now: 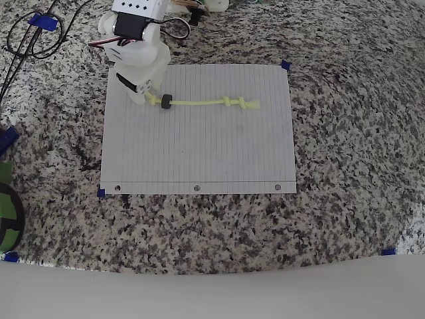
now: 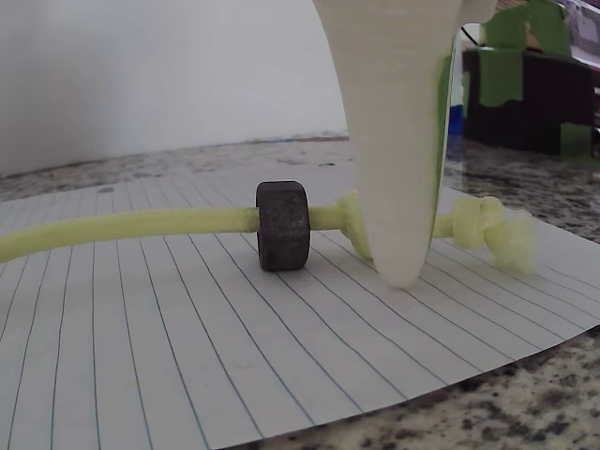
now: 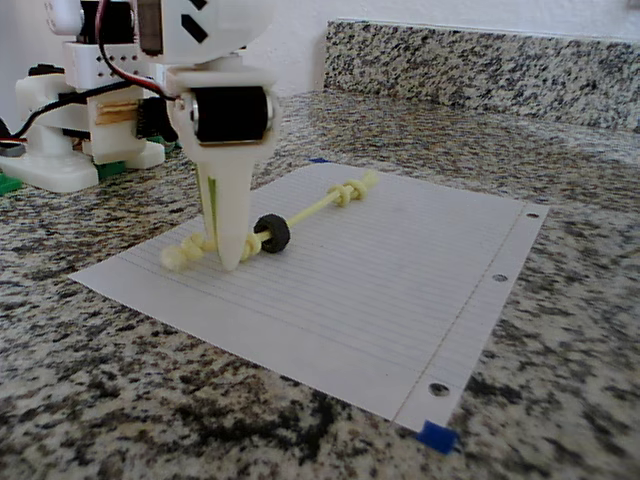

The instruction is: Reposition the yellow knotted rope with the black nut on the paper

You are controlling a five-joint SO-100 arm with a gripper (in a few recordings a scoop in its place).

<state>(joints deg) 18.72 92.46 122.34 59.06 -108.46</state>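
Now the fingers [image 3: 222,258] pinch the rope [image 1: 199,102] at its left end, its length running right across the paper [image 1: 199,153].

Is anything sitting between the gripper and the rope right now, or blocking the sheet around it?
Nothing visible does. The gripper is already down at the yellow knotted rope near its end knot, beside the black nut. The paper around the cord carries nothing else, so no obstacle shows for dragging it.
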